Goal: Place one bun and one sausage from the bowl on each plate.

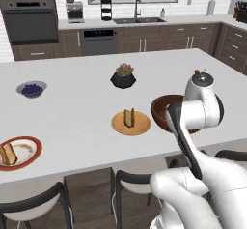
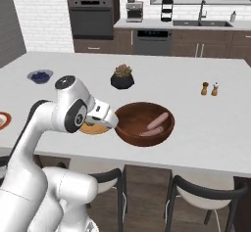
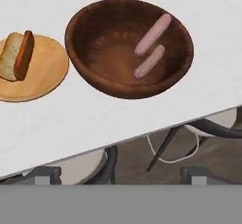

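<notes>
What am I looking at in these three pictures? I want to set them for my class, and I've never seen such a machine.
It is a simulated kitchen with a white robot arm on a base that drives. Two pictures come from cameras on the base, behind the arm to its left and right; the third from a camera on its hand. On the counter stand a wooden bowl with two sausages, a tan plate with a bun, and a red-rimmed plate with a bun. Blueberries, a plant and shakers also stand there. Nothing is seen held.
</notes>
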